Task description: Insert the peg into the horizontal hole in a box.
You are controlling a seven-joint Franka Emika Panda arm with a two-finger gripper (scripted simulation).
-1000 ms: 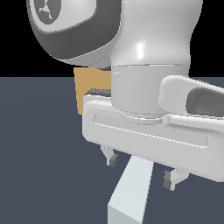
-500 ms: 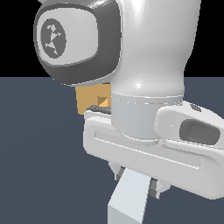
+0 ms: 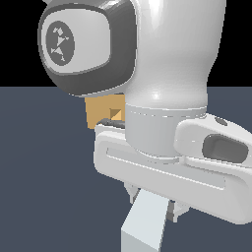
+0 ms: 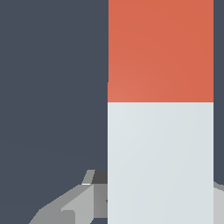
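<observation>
while the box [image 3: 101, 112] sits behind the arm, the claw [image 3: 152, 206] pinches the peg [image 3: 145, 224] on both sides.

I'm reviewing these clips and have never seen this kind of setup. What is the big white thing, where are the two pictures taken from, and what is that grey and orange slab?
These are simulator renders, not photos. The big white and grey shape is a robot arm, seen very close in the exterior view. At its lower end is the gripper, whose two fingers sit at either side of the peg, a long pale bar. Whether they are already squeezing it is hard to tell. The other picture comes from a camera on the wrist, looking along that peg, which shows its orange-red end. Behind the arm, the tan box stands on the dark floor; the small opening in its face is the hole, mostly hidden by the arm.
</observation>
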